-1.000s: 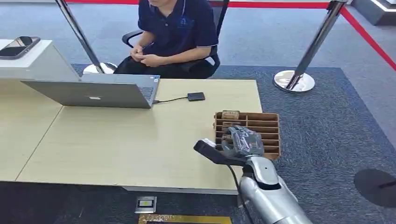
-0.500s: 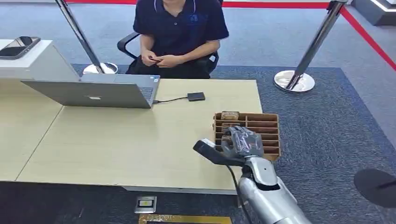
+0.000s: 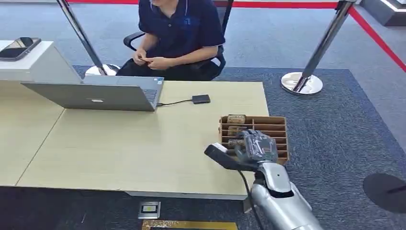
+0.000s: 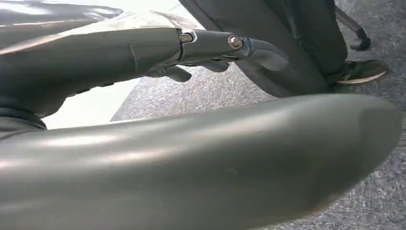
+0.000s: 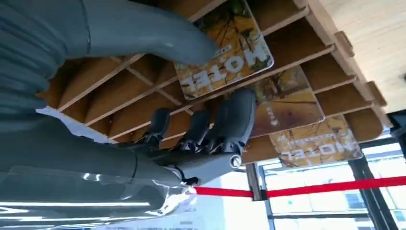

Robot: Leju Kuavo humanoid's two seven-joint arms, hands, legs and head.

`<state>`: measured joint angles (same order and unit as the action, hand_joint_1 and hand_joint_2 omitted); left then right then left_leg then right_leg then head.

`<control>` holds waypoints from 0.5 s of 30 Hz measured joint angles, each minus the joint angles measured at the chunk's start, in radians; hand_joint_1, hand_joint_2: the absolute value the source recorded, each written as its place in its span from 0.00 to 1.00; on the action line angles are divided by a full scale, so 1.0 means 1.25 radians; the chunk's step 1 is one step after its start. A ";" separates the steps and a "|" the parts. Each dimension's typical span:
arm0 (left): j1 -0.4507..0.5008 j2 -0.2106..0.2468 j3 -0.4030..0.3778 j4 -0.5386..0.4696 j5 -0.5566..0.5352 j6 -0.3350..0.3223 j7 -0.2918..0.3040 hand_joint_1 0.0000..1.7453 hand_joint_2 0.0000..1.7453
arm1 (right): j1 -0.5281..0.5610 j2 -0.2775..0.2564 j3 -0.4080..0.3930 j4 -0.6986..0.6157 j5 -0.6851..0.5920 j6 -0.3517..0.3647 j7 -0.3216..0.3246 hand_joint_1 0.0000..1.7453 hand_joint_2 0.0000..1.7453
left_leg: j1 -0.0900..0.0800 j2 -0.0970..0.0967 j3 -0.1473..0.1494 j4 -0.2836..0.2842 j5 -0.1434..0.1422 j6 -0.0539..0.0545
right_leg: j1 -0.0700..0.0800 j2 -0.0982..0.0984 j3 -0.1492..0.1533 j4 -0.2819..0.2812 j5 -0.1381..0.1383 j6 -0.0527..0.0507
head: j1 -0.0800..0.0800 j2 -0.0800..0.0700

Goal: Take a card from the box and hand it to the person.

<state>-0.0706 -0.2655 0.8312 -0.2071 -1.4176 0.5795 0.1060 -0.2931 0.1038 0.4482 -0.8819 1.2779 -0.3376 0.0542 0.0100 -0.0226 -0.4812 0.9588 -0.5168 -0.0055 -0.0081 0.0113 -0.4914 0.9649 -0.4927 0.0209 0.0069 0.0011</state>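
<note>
Reaching into the slotted box for the nearest card

My right hand (image 3: 256, 146) is down over the near slots of the brown wooden divided box (image 3: 275, 125) at the right end of the pale wooden table (image 3: 119, 143). In the right wrist view my thick grey thumb (image 5: 143, 33) lies against the face of the nearest yellow-and-brown printed card (image 5: 225, 48), and my darker fingers (image 5: 230, 124) curl in behind it, so I judge the pinch is forming, though I cannot tell whether it is firm. Two more cards stand in slots further along. My left hand (image 4: 201, 48) hangs by the floor, fingers loosely extended, holding nothing. Next I must clamp, lift the card straight up out of its slot, then carry it across to the seated person in the dark blue shirt (image 3: 179, 28) beyond the grey laptop (image 3: 95, 96).
</note>
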 joint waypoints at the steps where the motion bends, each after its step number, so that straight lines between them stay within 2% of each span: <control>1: 0.000 0.000 0.000 0.000 0.000 0.000 0.000 0.00 0.00 | 0.002 -0.001 0.000 -0.003 0.002 0.000 0.000 0.50 1.00 | 0.000 0.000 0.000 0.000 0.000 0.000 | 0.000 0.000 0.000 0.000 0.000 0.000 | 0.000 0.000; 15: 0.000 0.000 0.000 0.000 0.000 0.002 -0.005 0.00 0.00 | 0.005 0.001 0.013 -0.004 0.015 0.009 -0.004 0.54 1.00 | 0.000 0.000 0.000 0.000 0.000 0.000 | 0.000 0.000 0.000 0.000 0.000 0.000 | 0.000 0.000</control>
<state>-0.0707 -0.2651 0.8316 -0.2071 -1.4179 0.5825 0.1003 -0.2863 0.1049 0.4646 -0.8870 1.2963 -0.3258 0.0488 0.0100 -0.0225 -0.4815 0.9587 -0.5168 -0.0055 -0.0081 0.0113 -0.4915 0.9650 -0.4927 0.0208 0.0072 0.0011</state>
